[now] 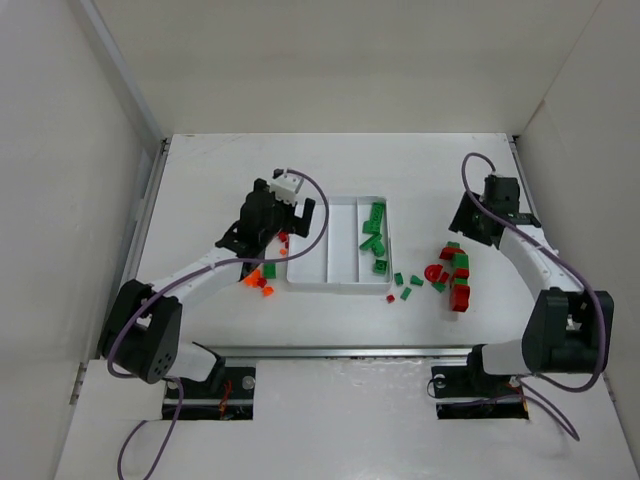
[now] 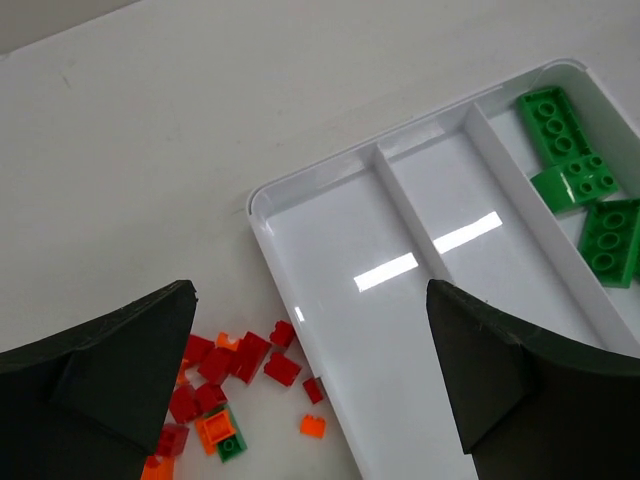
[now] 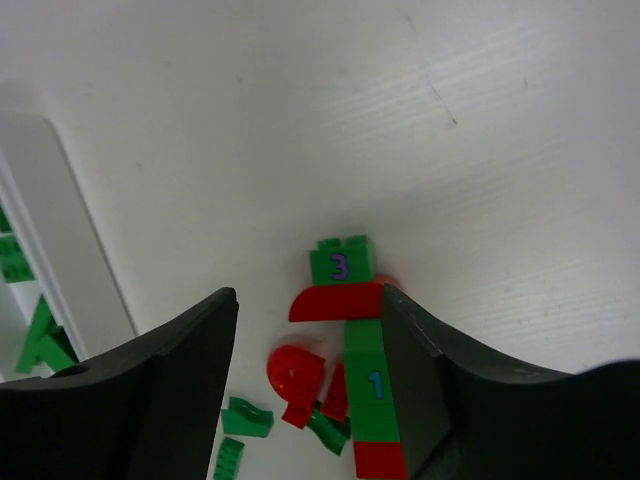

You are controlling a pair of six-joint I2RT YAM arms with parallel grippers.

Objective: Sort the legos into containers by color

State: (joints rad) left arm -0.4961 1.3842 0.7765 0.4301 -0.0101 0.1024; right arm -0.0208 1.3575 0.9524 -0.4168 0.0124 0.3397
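Legos [image 3: 375, 385] in a mixed red-green clump lie right of the tray [image 2: 258, 203], with red and orange ones [image 2: 225, 365] left of it. The right gripper [image 3: 308, 295] and left gripper [image 2: 310, 290] hover open-jawed and empty. Best to pinch one separate brick; green bricks [image 2: 585, 180] occupy the tray's right compartment.

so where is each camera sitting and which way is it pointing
top external: above and behind the arms, looking down on the table; both whole arms show.
left wrist: on the left arm, facing down at the tray corner and red and orange legos; left gripper fingers frame it.
right wrist: on the right arm, facing down at red and green legos; right gripper fingers flank them.
shared: all three show the tray's green legos.
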